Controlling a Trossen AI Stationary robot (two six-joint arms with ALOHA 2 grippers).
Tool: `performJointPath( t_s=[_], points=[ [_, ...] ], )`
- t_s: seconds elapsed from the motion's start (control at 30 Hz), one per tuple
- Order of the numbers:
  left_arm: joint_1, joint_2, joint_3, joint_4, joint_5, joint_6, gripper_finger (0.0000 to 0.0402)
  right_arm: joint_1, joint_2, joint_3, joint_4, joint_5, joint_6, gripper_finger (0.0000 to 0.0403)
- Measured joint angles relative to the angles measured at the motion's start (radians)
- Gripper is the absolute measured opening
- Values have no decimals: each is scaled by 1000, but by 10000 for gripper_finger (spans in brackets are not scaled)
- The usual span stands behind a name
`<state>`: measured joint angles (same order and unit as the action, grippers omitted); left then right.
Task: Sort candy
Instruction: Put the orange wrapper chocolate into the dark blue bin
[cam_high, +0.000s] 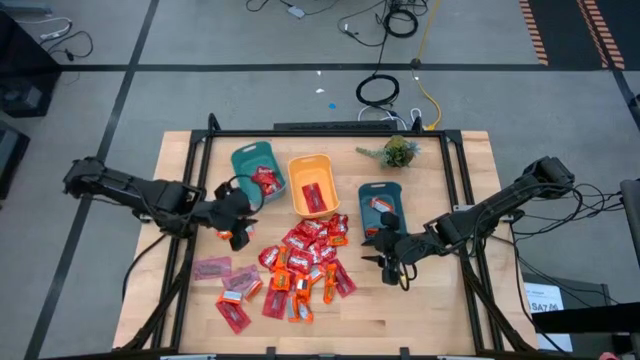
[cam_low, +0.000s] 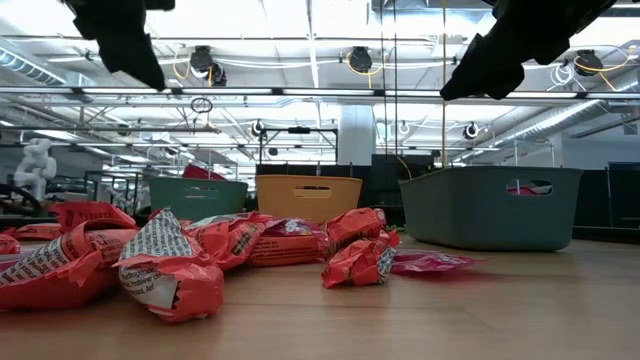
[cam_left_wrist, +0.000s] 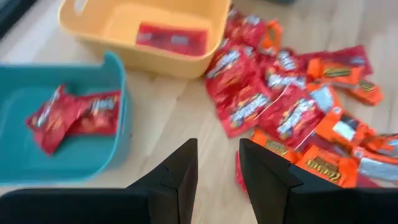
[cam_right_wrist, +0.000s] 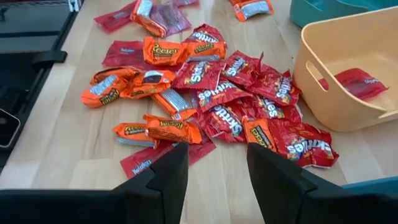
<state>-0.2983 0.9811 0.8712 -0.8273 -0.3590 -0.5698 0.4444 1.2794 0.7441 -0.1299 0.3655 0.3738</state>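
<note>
I saw candy (cam_high: 305, 265) heaped centre of high frame. Left gripper (cam_left_wrist: 217, 180) and right gripper (cam_right_wrist: 217, 177) both parted, empty, per wrist views only; low view cropped them.

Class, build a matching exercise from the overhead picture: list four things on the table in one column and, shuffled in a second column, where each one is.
Things
1. orange bin
2. green plant
3. left gripper
4. pink-mauve packet

Places
A. near the far edge of the table, behind the right teal bin
B. near the front left of the table, left of the candy pile
C. between the two teal bins
D. just left of the pile, in front of the left teal bin

Pairs: 1-C, 2-A, 3-D, 4-B
</note>
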Motion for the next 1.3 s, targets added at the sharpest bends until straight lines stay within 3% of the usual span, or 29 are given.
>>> performJointPath(
  t_s=[0.23,0.47,0.57,1.0,1.3],
  points=[
    [-101,5,-155,189,-27,123,128,-1,0,0,1,0,9,157],
    [-145,5,-398,581,-33,132,128,-5,0,0,28,-1,14,157],
    [-152,4,-456,669,-35,166,128,-16,0,0,76,0,13,157],
    [-153,4,-468,654,-30,160,128,-81,173,9,156,0,2,157],
    [-153,4,-468,655,-17,161,128,-122,306,174,65,-2,-84,157]
  ],
)
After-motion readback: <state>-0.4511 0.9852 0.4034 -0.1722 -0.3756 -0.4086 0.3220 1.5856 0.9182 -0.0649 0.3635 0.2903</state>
